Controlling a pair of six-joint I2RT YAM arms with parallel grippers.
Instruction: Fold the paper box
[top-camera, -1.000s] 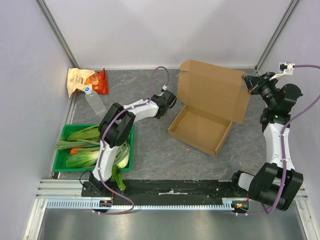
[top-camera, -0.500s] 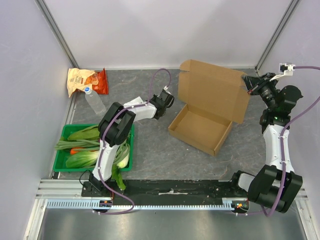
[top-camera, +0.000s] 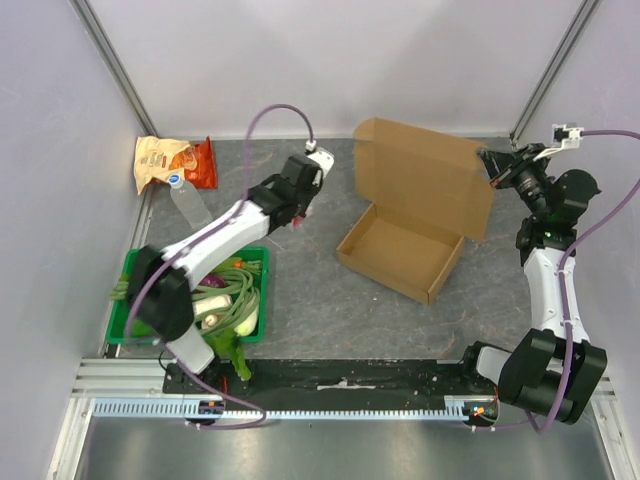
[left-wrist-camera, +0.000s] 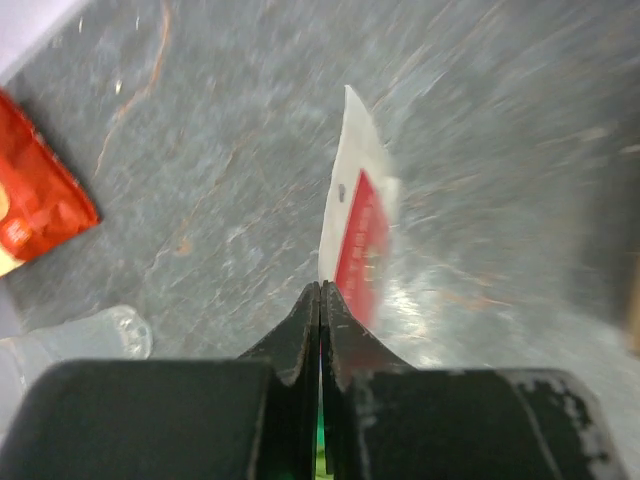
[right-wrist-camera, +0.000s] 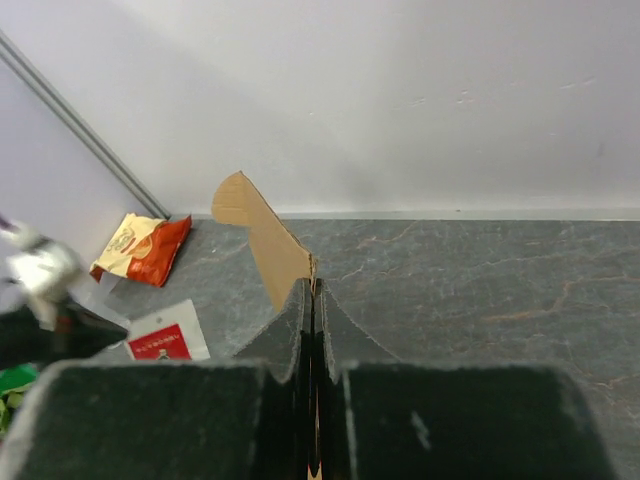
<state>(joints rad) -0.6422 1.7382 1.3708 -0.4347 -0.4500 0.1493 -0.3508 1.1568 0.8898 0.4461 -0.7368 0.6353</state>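
The paper box is brown cardboard; its open tray (top-camera: 400, 252) lies on the table right of centre and its lid (top-camera: 425, 180) stands upright at the back. My right gripper (top-camera: 492, 166) is shut on the lid's right edge; in the right wrist view the jaws (right-wrist-camera: 313, 285) pinch the cardboard flap (right-wrist-camera: 265, 235). My left gripper (top-camera: 297, 205) is left of the box and apart from it. It is shut on a small white card with a red print (left-wrist-camera: 355, 220), held above the table. The card also shows in the right wrist view (right-wrist-camera: 165, 338).
An orange-and-tan snack bag (top-camera: 170, 162) lies at the back left, with a clear water bottle (top-camera: 190, 205) beside it. A green crate (top-camera: 125, 320) full of vegetables stands at the front left. Walls close in the back and both sides.
My left arm has risen and moved slightly back, lifting the white card. The right gripper stays on the lid, which has shifted slightly left.
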